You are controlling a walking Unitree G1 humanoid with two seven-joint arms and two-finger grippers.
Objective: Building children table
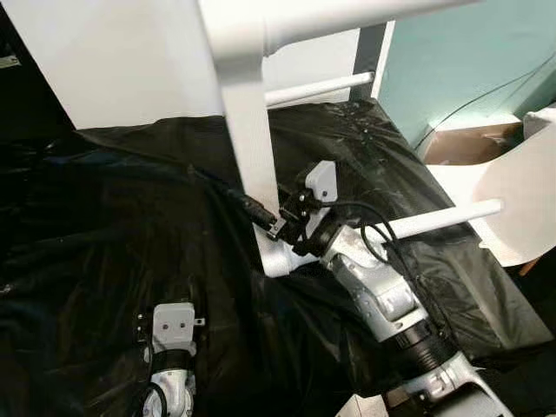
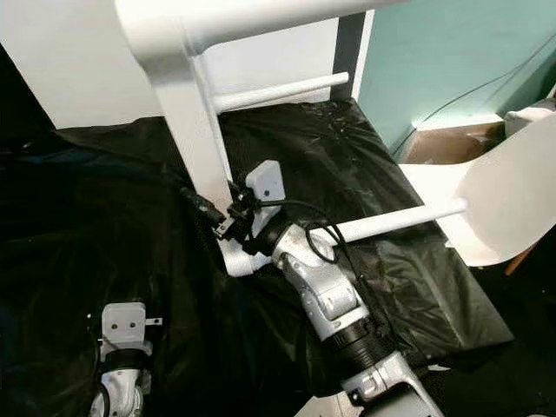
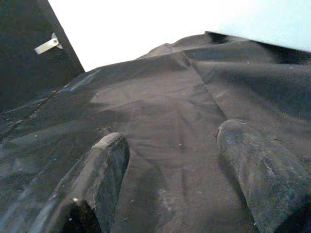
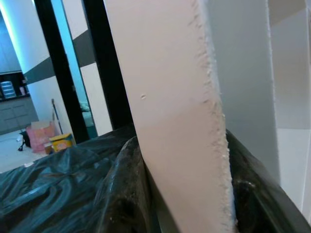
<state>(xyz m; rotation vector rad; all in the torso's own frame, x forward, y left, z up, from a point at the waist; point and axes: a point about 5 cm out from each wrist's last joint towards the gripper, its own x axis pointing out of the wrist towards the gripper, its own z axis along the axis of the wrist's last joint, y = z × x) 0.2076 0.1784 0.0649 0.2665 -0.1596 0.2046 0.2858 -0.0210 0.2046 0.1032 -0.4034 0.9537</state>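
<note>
Right gripper (image 1: 271,228) clamped on edge of white tabletop standing on its side, black fingers (image 4: 127,194) pressed to both flat faces near the tabletop's lower end. Tabletop painted, squared, smooth, with chipped rough edge in right wrist view; rising away from the gripper to a rounded white table leg. Thin white table leg (image 1: 439,219) just behind the wrist, another (image 1: 317,88) farther up. Crinkled glossy black plastic sheet (image 1: 104,226) under everything. Left gripper (image 3: 175,174) spread apart, hovering low over the sheet, holding nothing, well apart from the tabletop.
</note>
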